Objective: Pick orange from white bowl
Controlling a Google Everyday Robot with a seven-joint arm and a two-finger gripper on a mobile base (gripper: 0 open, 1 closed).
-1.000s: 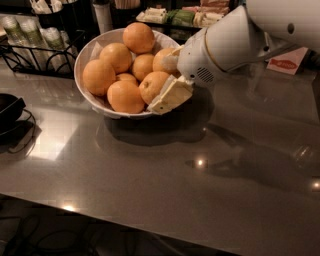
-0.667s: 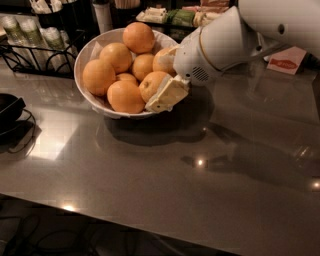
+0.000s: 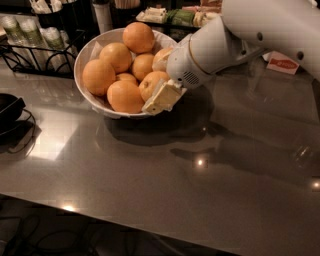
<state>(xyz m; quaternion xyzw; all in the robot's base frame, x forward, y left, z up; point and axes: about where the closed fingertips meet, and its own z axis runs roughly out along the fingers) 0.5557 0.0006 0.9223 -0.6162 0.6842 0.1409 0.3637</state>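
The white bowl (image 3: 93,45) stands at the back of the grey counter and holds several oranges on crinkled white paper. My gripper (image 3: 154,86) reaches in over the bowl's right rim from the right, on a thick white arm (image 3: 235,40). Its fingers sit either side of one large orange (image 3: 151,81) at the bowl's right front, one cream finger (image 3: 162,97) below it and the other above. The orange rests among the others in the bowl. A big orange (image 3: 125,96) lies just left of it.
A black dish (image 3: 7,107) sits at the left edge with a cable. A black wire rack with cups (image 3: 30,37) stands behind the bowl on the left. Packets (image 3: 175,15) line the back, and a red and white packet (image 3: 282,64) lies at right. The counter's front edge runs along the bottom.
The arm has shifted slightly left and its wrist has turned a little. The gripper stays around the same orange in the bowl.
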